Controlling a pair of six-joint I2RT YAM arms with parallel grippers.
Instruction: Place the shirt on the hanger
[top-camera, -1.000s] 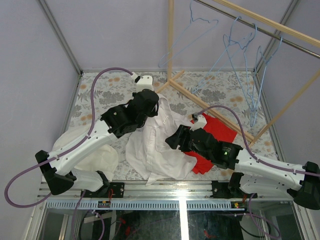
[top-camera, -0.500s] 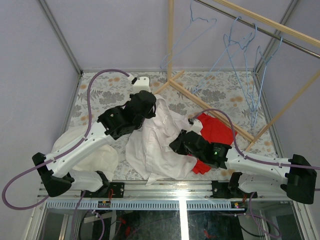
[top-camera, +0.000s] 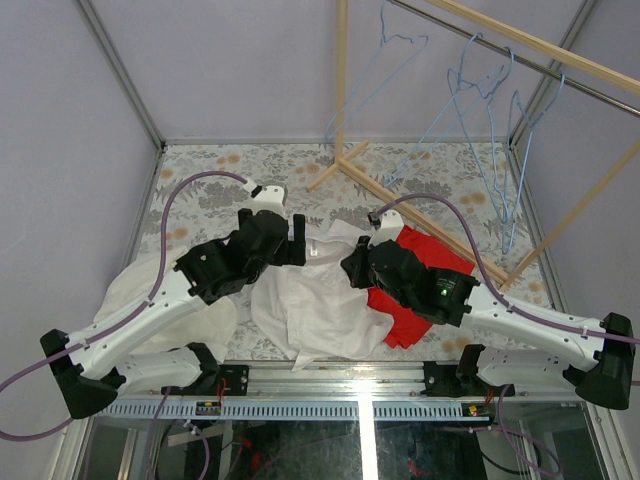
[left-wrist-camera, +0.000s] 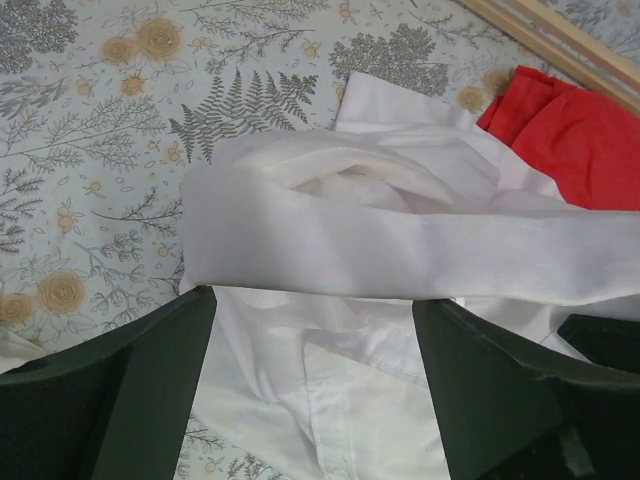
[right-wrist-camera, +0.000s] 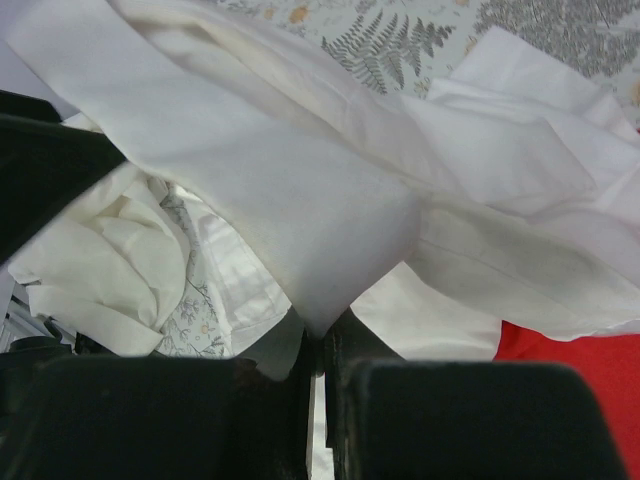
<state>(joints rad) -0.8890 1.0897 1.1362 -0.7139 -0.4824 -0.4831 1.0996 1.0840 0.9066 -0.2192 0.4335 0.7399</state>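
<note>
Now: the shirt (top-camera: 318, 305) lies crumpled on the floral table (top-camera: 200, 170), near the front edge between the two arms. Right gripper (right-wrist-camera: 318, 345) has its jaws closed tight on a fold of the shirt's white fabric, and the cloth rises in a peak from the pinch. Left gripper (left-wrist-camera: 312, 300) stands wide open. A flat band of shirt fabric stretches across just beyond its fingers (left-wrist-camera: 150, 370), and it grips nothing. The red cloth (top-camera: 425, 270) sits at the shirt's right side, partly under it and under the right arm. The off-white garment (top-camera: 135, 290) is bunched at the left, under the left arm. Blue wire hangers (top-camera: 487, 90) hang from the wooden rack (top-camera: 420, 215) at far right, well apart from the shirt.
</note>
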